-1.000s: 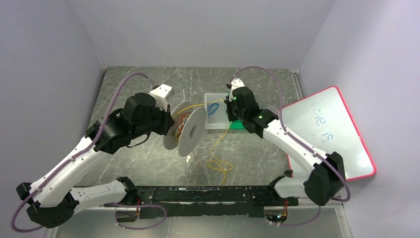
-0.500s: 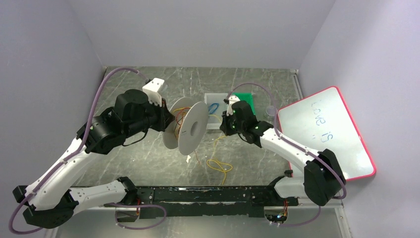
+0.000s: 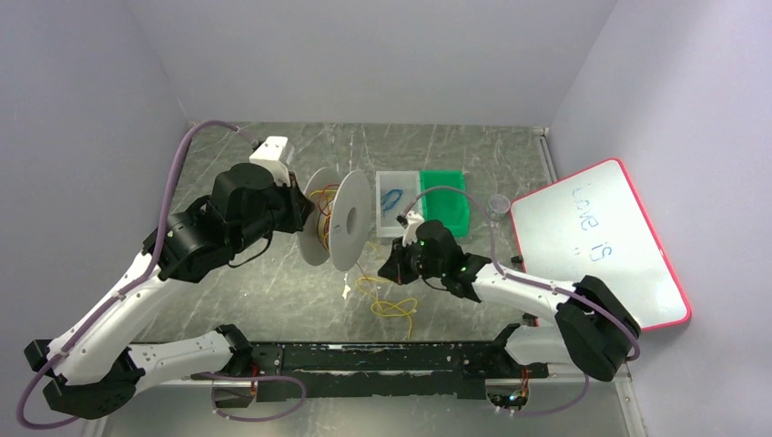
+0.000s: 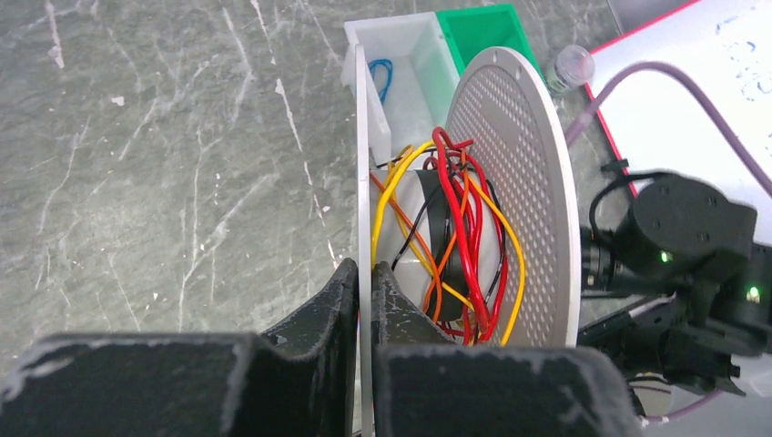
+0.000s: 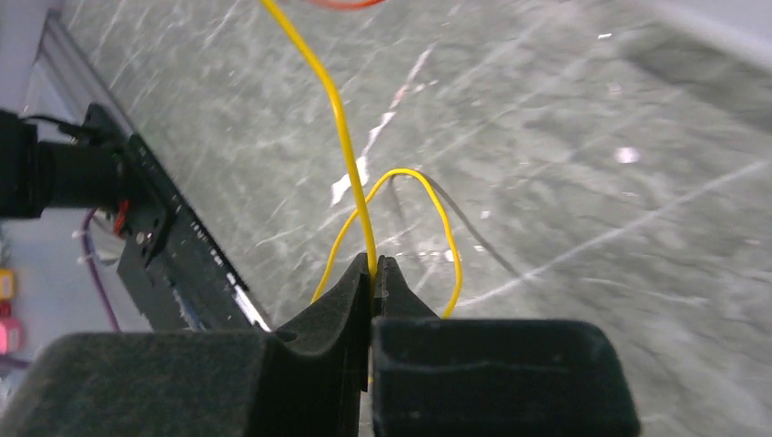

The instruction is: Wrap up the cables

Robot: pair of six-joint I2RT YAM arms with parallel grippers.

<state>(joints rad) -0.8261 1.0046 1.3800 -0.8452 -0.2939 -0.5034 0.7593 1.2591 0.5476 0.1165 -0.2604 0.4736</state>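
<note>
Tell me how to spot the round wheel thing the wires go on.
Look at the grey marbled table, a bit left of its middle, where the left fingers pinch a white rim. There the left gripper holds the spool up above the table: two white discs on edge with yellow, orange and red cables wound between them. Unlike the flat clear tray and green tray beside it, it is round and upright.

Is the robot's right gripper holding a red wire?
No, the right gripper is pinched shut on a yellow wire that runs up from between its fingers.
</note>
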